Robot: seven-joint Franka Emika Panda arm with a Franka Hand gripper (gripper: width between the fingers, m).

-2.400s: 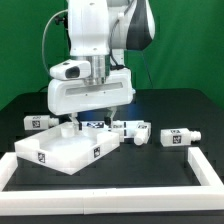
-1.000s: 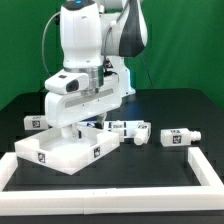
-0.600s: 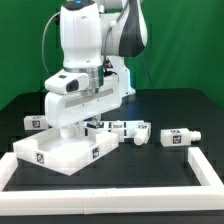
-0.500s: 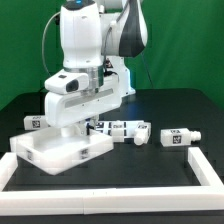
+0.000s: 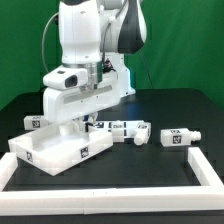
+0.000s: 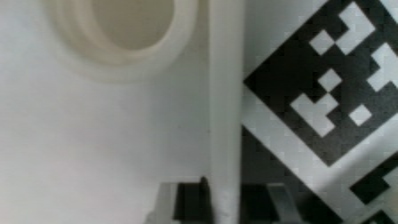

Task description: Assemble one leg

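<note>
Down low, the fingers (image 6: 183, 205) stand nearly closed, clamping the raised rim of the white panel (image 5: 55, 152) at the exterior view's lower left.

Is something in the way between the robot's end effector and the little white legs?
Yes. The end effector grips the rim of the big white panel, so the panel itself is in the way. The nearest leg lies on the table right beside it, toward the exterior view's right; nothing else visible sits between.
</note>
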